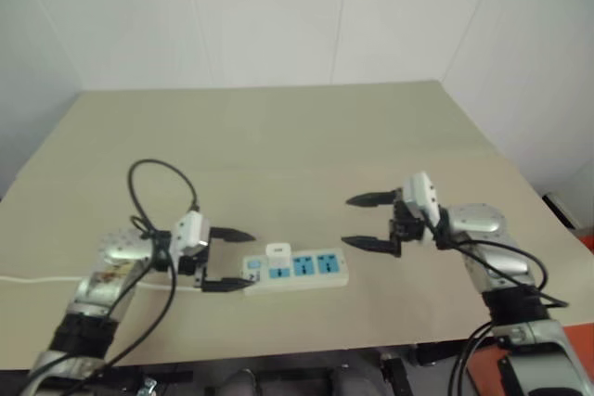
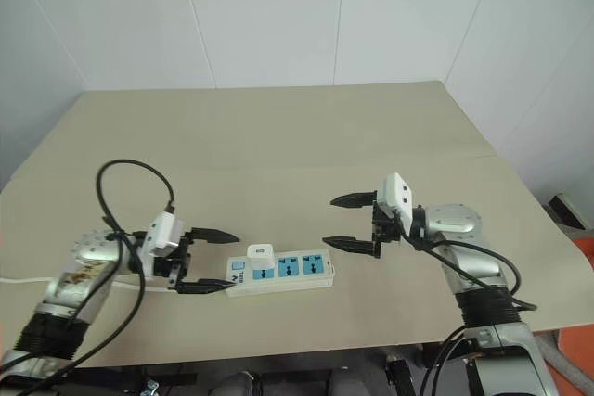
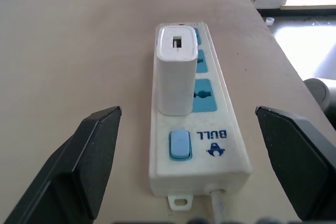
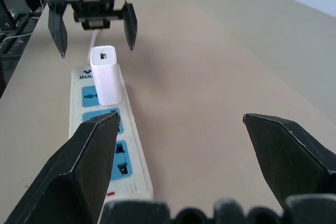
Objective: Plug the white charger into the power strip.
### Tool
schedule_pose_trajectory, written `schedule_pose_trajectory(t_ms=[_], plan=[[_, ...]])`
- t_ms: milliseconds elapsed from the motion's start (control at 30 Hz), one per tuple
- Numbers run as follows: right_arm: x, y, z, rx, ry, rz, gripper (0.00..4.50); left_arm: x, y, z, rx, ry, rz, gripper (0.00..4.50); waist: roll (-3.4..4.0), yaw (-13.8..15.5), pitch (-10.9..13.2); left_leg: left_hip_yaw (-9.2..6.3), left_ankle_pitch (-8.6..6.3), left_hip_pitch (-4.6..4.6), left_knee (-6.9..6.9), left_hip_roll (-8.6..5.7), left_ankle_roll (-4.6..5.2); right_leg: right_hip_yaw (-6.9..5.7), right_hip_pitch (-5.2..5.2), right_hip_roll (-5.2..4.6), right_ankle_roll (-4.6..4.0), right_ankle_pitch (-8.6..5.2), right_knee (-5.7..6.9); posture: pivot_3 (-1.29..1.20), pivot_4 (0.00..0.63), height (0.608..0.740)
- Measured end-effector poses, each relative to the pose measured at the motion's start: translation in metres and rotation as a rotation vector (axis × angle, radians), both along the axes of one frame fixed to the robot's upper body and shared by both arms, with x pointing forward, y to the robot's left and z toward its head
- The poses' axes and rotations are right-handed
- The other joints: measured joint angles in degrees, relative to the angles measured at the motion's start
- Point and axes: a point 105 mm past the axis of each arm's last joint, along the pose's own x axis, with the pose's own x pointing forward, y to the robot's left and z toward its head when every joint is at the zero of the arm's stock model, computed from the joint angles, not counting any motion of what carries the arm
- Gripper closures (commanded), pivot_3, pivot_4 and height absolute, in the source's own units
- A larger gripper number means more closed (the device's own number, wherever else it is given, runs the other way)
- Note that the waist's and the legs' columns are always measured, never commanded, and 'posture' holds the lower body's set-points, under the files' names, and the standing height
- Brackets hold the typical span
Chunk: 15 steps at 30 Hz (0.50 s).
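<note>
The charger (image 3: 176, 72) stands plugged in the strip (image 3: 223, 129). The left gripper (image 1: 225, 261) and right gripper (image 1: 369, 222) are both wide apart, holding nothing.

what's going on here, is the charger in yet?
Looks done. The small white cube-shaped charger stands upright in a blue socket of the long flat white power strip on the tan table, at the end nearest the strip's switch. Neither gripper holds anything: the left gripper is open at the strip's cord end, and the right gripper is open, off the strip's other end.
</note>
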Motion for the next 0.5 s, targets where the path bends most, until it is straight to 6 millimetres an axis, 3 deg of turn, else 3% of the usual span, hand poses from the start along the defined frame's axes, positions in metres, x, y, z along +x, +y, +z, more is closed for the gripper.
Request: schedule_pose_trajectory(t_ms=[300,500], plan=[[-0.016,-0.044,-0.002,-0.075,0.012,-0.090,0.00,-0.007,0.048,0.021,0.052,-0.022,0.148,0.05,0.00,0.36,0.13,0.06,0.00,0.03,0.04,0.00,0.00,0.00,0.02,-0.03,0.07,-0.06,-0.03,0.00,0.150,0.740],[-0.029,-0.068,-0.007,-0.165,0.039,-0.144,0.00,-0.016,0.056,0.024,0.033,-0.005,0.176,0.05,0.00,0.30,0.14,0.12,0.00,0.06,0.04,0.04,-0.01,0.01,0.02,-0.03,0.20,-0.14,-0.03,0.00,0.150,0.740]])
